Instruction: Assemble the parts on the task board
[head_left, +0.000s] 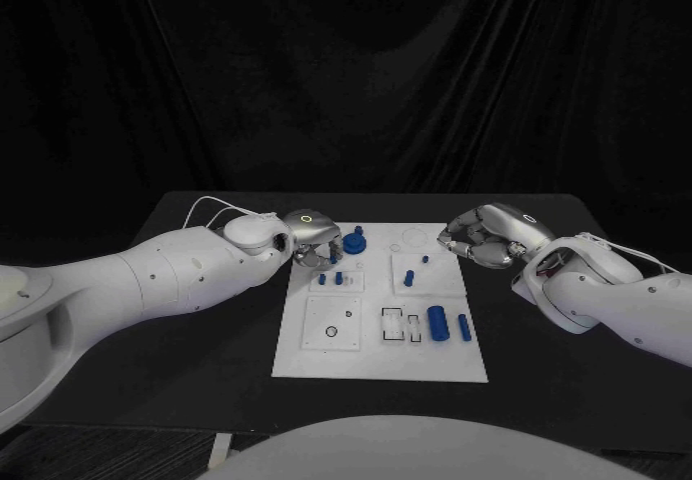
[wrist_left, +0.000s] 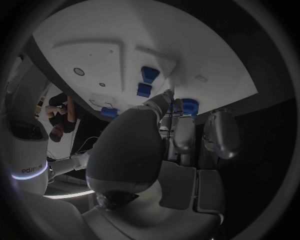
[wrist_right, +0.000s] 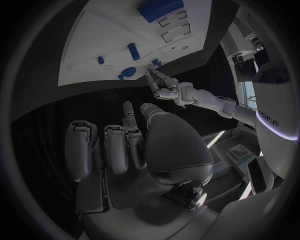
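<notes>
Black table before dark curtains, white task board, both hands empty, left hand fingers apart, right hand curled.

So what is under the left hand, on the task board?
The left hand is over the task board at its far left corner. Beside its fingertips stands a round blue part, with two small blue blocks nearer. Whatever lies directly beneath the palm is covered.

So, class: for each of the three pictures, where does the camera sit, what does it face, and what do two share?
Head: on the robot's head, facing down at the task board; both arms show.
Left wrist: behind the left hand, facing the board.
Right wrist: behind the right hand, facing the board and the left hand.
Shared: the white board with blue parts.
</notes>
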